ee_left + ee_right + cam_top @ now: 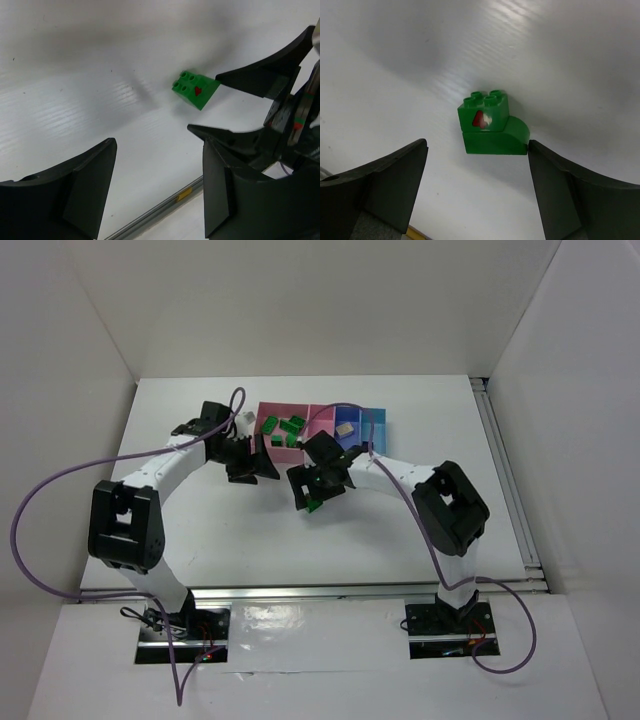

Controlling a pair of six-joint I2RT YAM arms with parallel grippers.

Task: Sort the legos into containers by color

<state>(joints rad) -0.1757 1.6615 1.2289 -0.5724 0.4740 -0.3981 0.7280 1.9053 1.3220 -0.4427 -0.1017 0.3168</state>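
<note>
A green lego (490,127) with a red mark lies on the white table, between the tips of my open right gripper (477,150); the right fingertip (540,155) is at its corner. From above, this lego (315,505) lies in front of the trays, under my right gripper (312,494). It also shows in the left wrist view (195,89). My left gripper (160,150) is open and empty, left of it (258,472). Several green legos (288,430) lie in the large pink tray (268,412). A pale brick (345,428) lies in the blue tray (372,420).
The trays stand in a joined row at the back middle of the table. My right gripper's fingers (260,80) fill the right side of the left wrist view. A metal rail (510,480) runs along the table's right edge. White walls enclose the table.
</note>
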